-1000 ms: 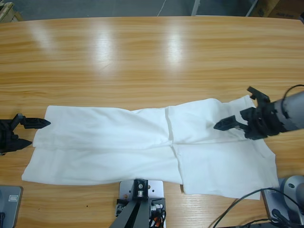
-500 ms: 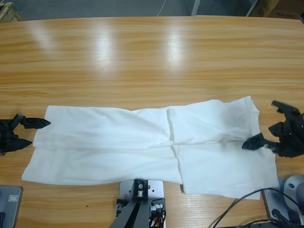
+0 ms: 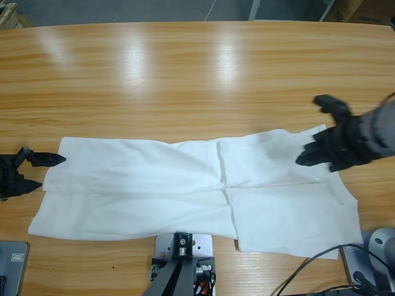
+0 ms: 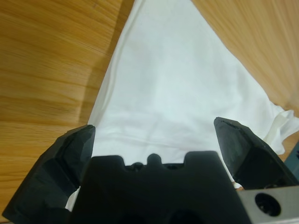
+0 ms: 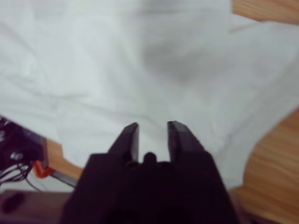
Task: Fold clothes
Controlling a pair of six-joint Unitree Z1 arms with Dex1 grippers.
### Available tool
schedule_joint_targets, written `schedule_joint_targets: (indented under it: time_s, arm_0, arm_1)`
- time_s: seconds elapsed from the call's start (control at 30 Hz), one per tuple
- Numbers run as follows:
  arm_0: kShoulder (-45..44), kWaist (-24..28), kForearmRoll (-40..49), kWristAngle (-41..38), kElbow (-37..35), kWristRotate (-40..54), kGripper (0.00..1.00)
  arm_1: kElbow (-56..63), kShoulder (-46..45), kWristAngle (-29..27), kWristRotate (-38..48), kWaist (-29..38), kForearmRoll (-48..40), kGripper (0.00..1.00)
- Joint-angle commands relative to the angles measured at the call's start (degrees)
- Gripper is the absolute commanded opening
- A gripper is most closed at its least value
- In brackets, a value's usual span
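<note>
The clothes are one white T-shirt (image 3: 154,185), folded into a long band that lies flat across the near half of the table. My left gripper (image 3: 52,172) rests at the band's left end with its jaws wide open. In the left wrist view the shirt (image 4: 173,70) spreads out ahead of the left gripper (image 4: 154,130), and nothing sits between the jaws. My right gripper (image 3: 308,154) hovers over the band's right end. In the right wrist view the right gripper (image 5: 150,133) has its jaws a narrow gap apart, empty, above the shirt (image 5: 93,60).
The wooden table (image 3: 185,74) stretches bare behind the shirt up to its far edge. Black cables (image 3: 308,271) trail at the near right corner. Wood shows beside the shirt at the right in the right wrist view (image 5: 275,163).
The right gripper swung off the shirt to the right, then came back up and left over the shirt's right end. The left gripper and the shirt have stayed put.
</note>
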Motion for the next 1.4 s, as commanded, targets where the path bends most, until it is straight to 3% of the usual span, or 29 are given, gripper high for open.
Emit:
schedule_joint_targets:
  time_s: [0.03,0.2,0.43,0.6,0.67,0.8,0.93,1.1,1.4]
  arm_0:
    - [1.20,-0.50,-0.69,0.78,1.54,0.61,1.000]
    - [1.24,-0.50,-0.69,0.76,1.52,0.61,1.000]
    - [1.33,-0.50,-0.78,0.78,1.56,0.61,1.000]
    - [0.53,-0.50,-0.78,0.51,1.77,0.52,1.000]
    - [0.48,-0.50,-0.78,0.46,1.80,0.52,1.000]
    - [1.19,-0.50,-0.78,0.42,1.66,0.52,1.000]
    - [1.22,-0.50,-0.78,0.14,1.43,0.61,1.000]
    - [2.08,-1.91,-0.83,-0.61,-1.38,0.64,1.000]
    - [17.74,-15.41,-5.35,4.85,-9.25,1.86,1.000]
  arm_1:
    - [4.33,9.49,-1.47,1.93,1.85,-8.57,0.000]
    - [7.98,9.09,-1.43,3.37,1.85,-9.96,0.000]
    - [10.18,6.98,2.34,5.94,1.85,-4.99,0.000]
    - [9.18,12.66,-0.68,9.12,1.85,-3.70,0.000]
    - [9.48,7.17,-3.39,9.06,1.85,-3.62,0.000]
    - [6.01,-12.43,-3.82,5.80,1.85,0.85,0.000]
    - [0.00,-19.18,-5.30,5.60,1.85,6.53,0.000]
    - [0.21,-7.03,-0.54,1.72,1.85,-1.65,0.000]
    - [-1.03,11.23,-3.05,-0.78,1.88,-5.90,0.000]
